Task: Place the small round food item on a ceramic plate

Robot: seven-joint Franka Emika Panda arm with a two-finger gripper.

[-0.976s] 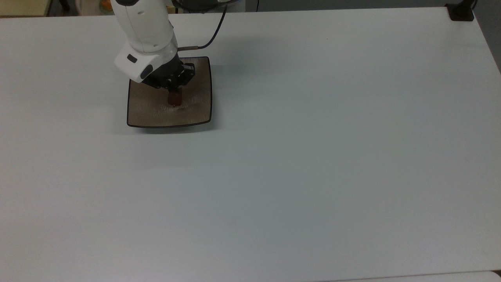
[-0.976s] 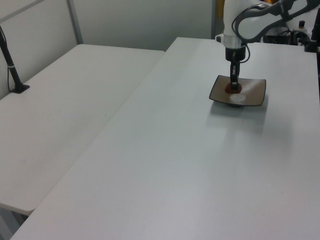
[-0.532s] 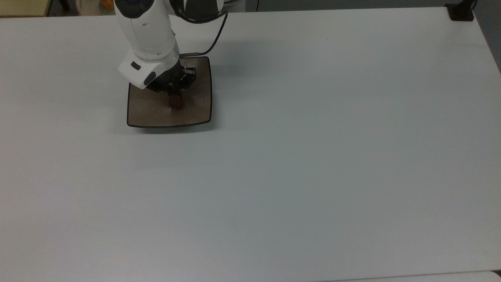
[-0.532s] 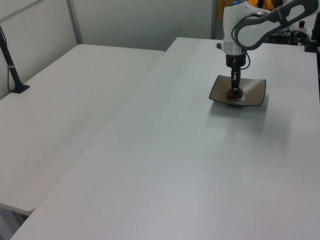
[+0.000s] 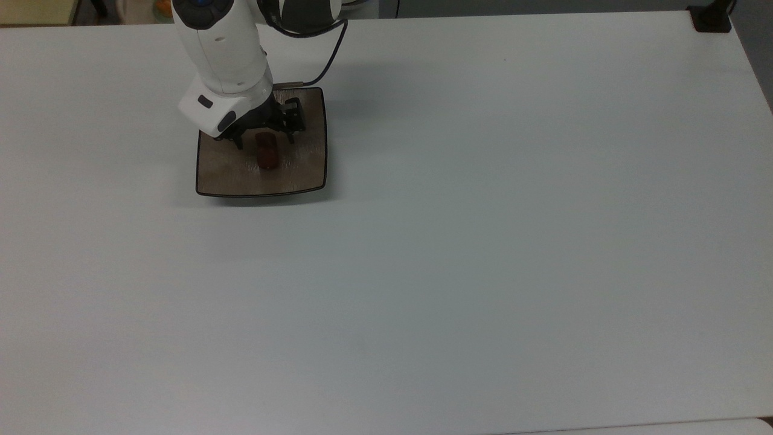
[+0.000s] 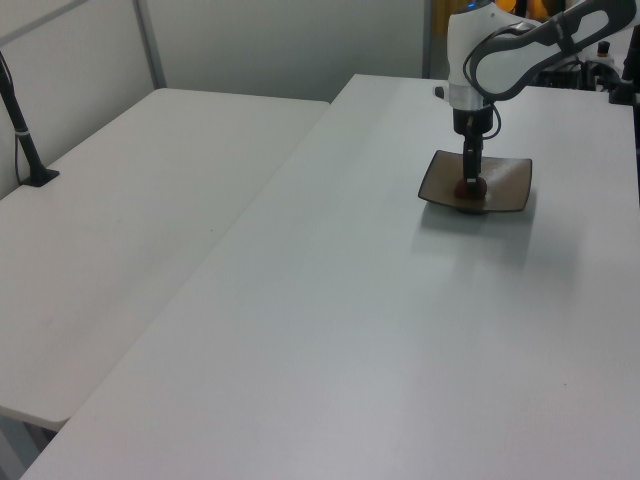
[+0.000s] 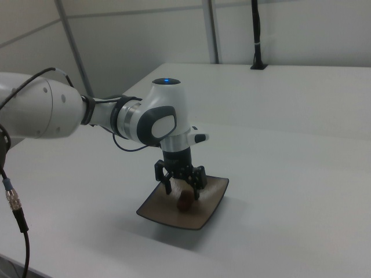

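Directly under the gripper (image 5: 264, 135), between its spread fingers, the food lump (image 5: 266, 154) is lying free on the plate (image 5: 305, 175), its long axis running crosswise to the fingers' gap.

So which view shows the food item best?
The top view: the food item lies unhidden on the plate, between the open gripper fingers. In the right view the gripper partly covers it. In the left view it is a tiny dark spot.
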